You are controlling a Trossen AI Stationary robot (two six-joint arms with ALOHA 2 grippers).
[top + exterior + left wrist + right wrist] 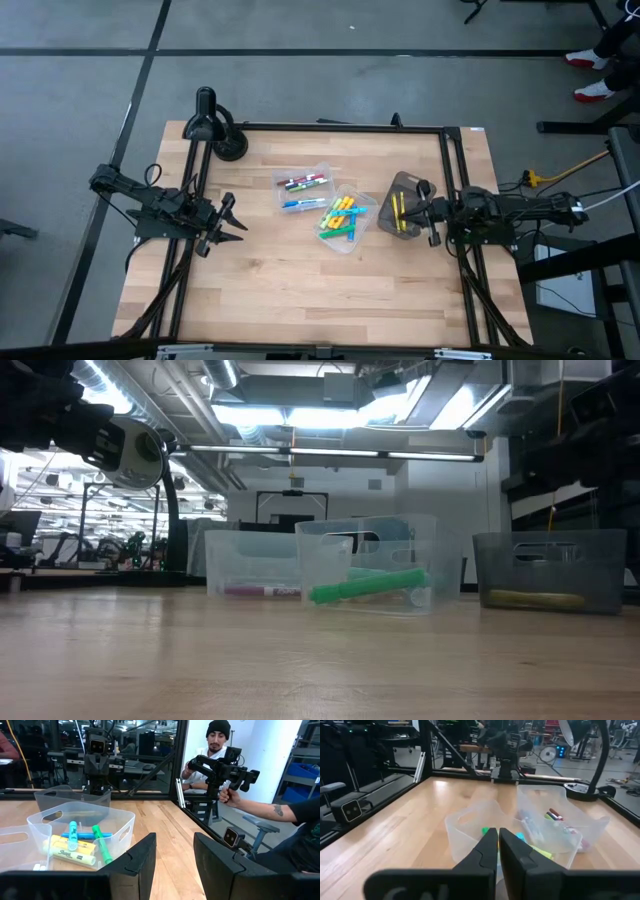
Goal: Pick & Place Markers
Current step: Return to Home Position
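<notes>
On the pale wooden table (300,290) we find the left gripper (232,220) at the left, dark fingers partly open, empty. Mid-table, thin capped markers (340,216) lie in two clear round-cornered plastic trays (322,168). Yellow ones rest in the dark grey bin (388,222). At its right edge the right gripper (498,831) is nearly closed, holding nothing.

I get even, soft overhead light on the table (300,290), with only faint shadows beside the clear trays (366,202). In the low view the ceiling lights (260,415) glare white. The right gripper (498,834) shows as a dark silhouette against bright wood.
</notes>
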